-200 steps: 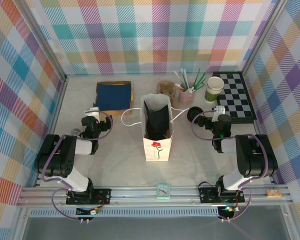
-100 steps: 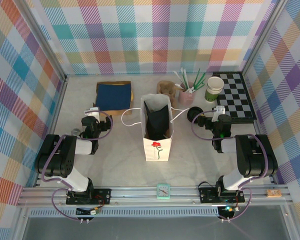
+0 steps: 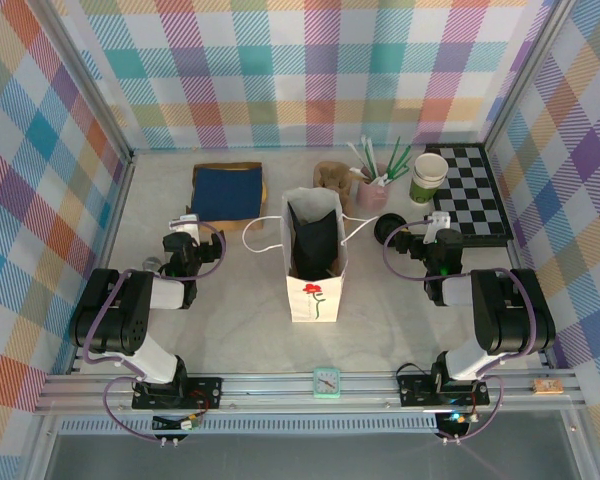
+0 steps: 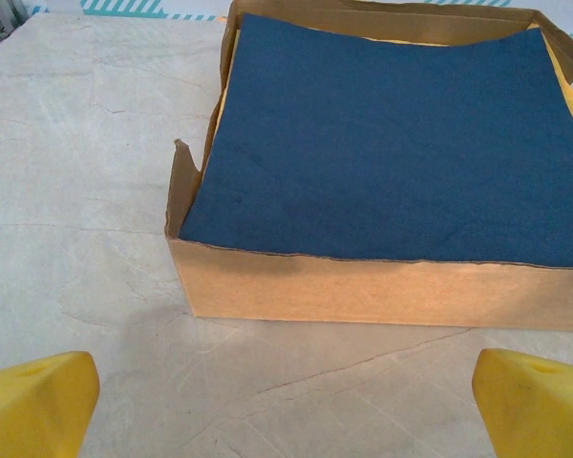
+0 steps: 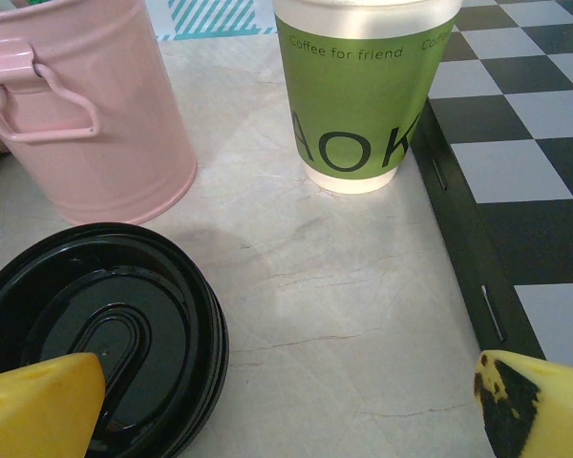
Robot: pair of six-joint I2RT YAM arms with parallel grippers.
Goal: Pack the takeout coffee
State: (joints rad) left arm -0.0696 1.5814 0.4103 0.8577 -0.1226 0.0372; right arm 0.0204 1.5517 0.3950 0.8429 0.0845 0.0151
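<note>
No cup with its lid on is in view. A round black lid (image 5: 95,334) lies flat on the table (image 3: 230,310), by itself (image 3: 387,232). The lidless green-and-cream cup (image 5: 368,91) stands upright behind it, beside the checkerboard (image 3: 429,177). The white flower-printed bag (image 3: 315,250) stands open in the middle. My right gripper (image 5: 286,401) is open just right of the lid (image 3: 427,232), its left finger (image 5: 38,405) over the lid's near edge. My left gripper (image 4: 286,410) is open over bare table (image 3: 183,232).
The pink cup of straws (image 5: 86,114) stands left of the lidless cup (image 3: 372,190). A checkerboard (image 5: 535,143) lies at the right (image 3: 470,190). A cardboard box with a blue cloth (image 4: 392,143) sits ahead of my left gripper. A small clock (image 3: 326,381) is on the front rail.
</note>
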